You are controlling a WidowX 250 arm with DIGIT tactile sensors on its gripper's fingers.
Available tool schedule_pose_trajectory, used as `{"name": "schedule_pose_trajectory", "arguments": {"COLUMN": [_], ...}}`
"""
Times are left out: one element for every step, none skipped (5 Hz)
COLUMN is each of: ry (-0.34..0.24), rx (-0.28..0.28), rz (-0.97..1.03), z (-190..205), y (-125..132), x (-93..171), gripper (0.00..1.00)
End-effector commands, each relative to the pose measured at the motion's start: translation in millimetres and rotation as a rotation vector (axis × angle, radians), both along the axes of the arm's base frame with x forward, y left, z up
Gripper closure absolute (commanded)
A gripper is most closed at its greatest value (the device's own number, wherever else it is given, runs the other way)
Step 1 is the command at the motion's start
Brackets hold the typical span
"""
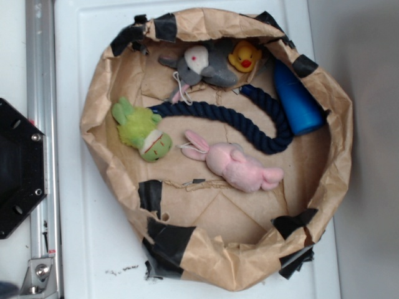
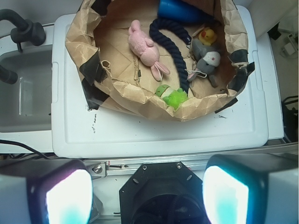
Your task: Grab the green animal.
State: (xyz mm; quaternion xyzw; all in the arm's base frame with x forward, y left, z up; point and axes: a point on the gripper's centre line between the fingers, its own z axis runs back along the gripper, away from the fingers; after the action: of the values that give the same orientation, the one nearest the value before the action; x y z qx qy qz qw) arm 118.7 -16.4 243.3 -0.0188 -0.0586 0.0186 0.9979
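Wrist view: the fingers [image 2: 69,196] are spread wide, grasping nothing, well apart from the green animal [image 2: 171,95], which is seen lying inside the paper bag [image 1: 93,112] beside the navy rope [image 1: 249,118].

1. I counted four plush toys: one green animal [image 1: 142,129], one pink bunny [image 1: 234,164], one grey mouse [image 1: 201,65], one yellow duck [image 1: 244,57].
2. One navy rope [image 1: 249,121].
3. One blue cylinder [image 1: 296,99].
4. One paper bag [image 1: 212,249].
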Motion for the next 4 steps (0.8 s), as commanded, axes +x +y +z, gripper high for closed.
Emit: {"name": "schedule_pose_trajectory", "arguments": {"ry": [0.000,0.044,0.083,0.082], "rx": [0.000,-0.014,0.008,0.009], "rz": [0.000,0.002,0.019,0.010], "z": [0,-39,-90,-123], "y": [0,12,27,36], "x": [0,50,89,103], "gripper": [0.00,0.00,0.00,0.00]}}
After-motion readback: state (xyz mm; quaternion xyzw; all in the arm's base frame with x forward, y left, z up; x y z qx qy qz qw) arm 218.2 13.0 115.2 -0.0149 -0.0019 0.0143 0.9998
